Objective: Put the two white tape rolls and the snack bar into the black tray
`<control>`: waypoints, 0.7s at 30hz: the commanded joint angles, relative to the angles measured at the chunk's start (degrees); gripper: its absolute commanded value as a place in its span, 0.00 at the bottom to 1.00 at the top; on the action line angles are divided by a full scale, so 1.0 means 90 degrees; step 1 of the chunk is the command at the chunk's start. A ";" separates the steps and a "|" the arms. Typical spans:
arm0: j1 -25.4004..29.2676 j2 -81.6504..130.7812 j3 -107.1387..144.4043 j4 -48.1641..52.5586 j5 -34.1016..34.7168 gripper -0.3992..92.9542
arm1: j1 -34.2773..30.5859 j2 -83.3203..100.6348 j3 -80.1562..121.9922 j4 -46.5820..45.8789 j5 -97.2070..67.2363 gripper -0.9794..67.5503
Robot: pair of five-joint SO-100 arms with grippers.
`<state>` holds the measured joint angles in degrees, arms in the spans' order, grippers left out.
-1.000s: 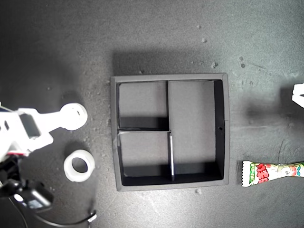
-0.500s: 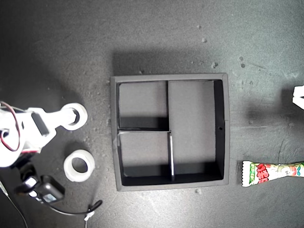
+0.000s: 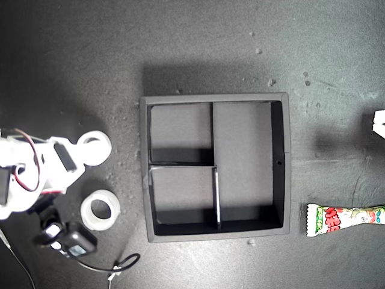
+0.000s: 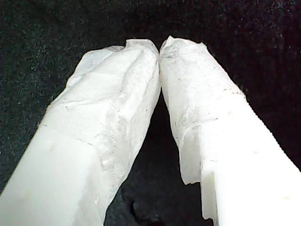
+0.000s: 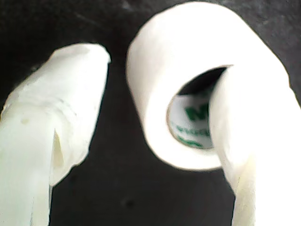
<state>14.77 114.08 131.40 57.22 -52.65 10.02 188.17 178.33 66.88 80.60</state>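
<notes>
Dark felt bench. At the exterior view's left, my second gripper (image 3: 90,147) has one finger (image 5: 254,141) hooked through one tape roll (image 3: 94,147), jaws spread, not clamped; second tape roll (image 3: 100,209) lies just beside. Black tray (image 3: 144,174) centre, holding nothing; snack bar (image 3: 343,220) lies well apart at that view's right, and my first gripper (image 4: 160,52) is pinched closed on nothing.

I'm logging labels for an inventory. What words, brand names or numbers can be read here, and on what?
Snack bar: red lettering on the wrapper, too small and blurred to read.
Tape roll at my second gripper: green print inside the core, one large letter like "N" or "M"; the rest is hidden behind a finger.
Other tape roll: no print visible.
Black tray: no markings.
</notes>
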 commanded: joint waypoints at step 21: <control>-0.0010 0.1943 0.0947 0.0049 -0.0352 0.20 | -0.0186 0.0049 0.0078 -0.0205 -0.0225 0.01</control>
<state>14.15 129.38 139.92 57.92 -56.16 8.88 188.17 178.33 66.18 80.60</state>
